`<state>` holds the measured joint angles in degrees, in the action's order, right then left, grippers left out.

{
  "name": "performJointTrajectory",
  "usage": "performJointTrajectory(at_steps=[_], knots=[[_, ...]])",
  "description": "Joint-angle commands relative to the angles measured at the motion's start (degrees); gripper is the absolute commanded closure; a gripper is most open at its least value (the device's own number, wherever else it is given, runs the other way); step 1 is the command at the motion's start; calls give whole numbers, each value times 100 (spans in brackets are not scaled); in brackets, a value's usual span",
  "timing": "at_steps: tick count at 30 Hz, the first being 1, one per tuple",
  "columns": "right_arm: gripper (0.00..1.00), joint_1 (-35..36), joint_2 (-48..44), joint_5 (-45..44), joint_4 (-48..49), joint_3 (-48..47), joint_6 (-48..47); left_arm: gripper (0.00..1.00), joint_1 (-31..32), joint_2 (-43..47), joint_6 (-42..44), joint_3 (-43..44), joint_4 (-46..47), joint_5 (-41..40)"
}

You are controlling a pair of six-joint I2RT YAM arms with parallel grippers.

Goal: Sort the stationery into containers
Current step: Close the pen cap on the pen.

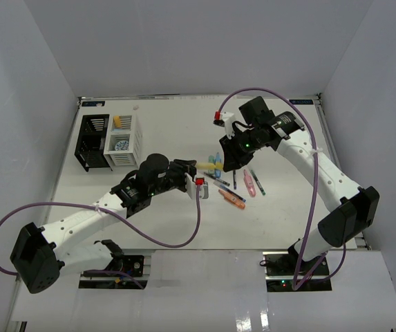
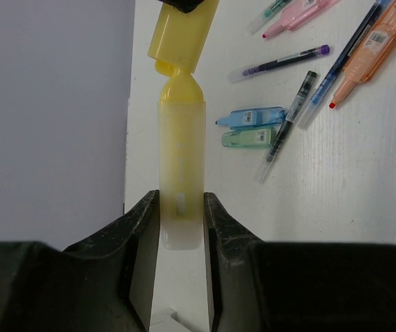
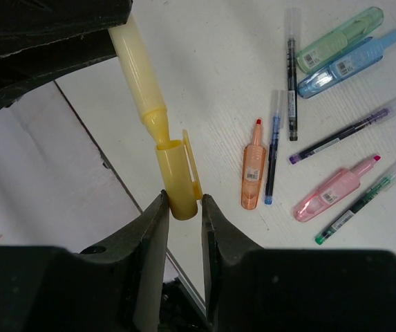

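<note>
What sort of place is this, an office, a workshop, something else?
Most likely a robotics lab test cell, not an office: a white table boxed in by plain white panels, two cabled robot arms bolted at its edge, and loose markers laid out on it with two desk organizers.

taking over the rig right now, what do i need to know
Left gripper: shut on the yellow plastic marker body.
Right gripper: shut on its yellow cap, not seated.
Done: blue-white heap of small items and a yellow item sit in the white slatted organizer.
To do: four stubby pastel markers and thin pens loose on the table.
Black slatted organizer: contents unclear.
</note>
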<state>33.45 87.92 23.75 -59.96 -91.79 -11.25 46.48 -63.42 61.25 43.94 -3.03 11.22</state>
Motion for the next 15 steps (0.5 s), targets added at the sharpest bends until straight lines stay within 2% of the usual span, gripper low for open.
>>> performJointTrajectory(at_steps=[1, 15], knots=[[92, -5, -64, 60, 20, 82, -132, 100, 72, 102, 132, 26, -93, 249], [92, -14, -91, 139, 20, 196, -159, 100, 221, -4, 545, 53, -277, 196]])
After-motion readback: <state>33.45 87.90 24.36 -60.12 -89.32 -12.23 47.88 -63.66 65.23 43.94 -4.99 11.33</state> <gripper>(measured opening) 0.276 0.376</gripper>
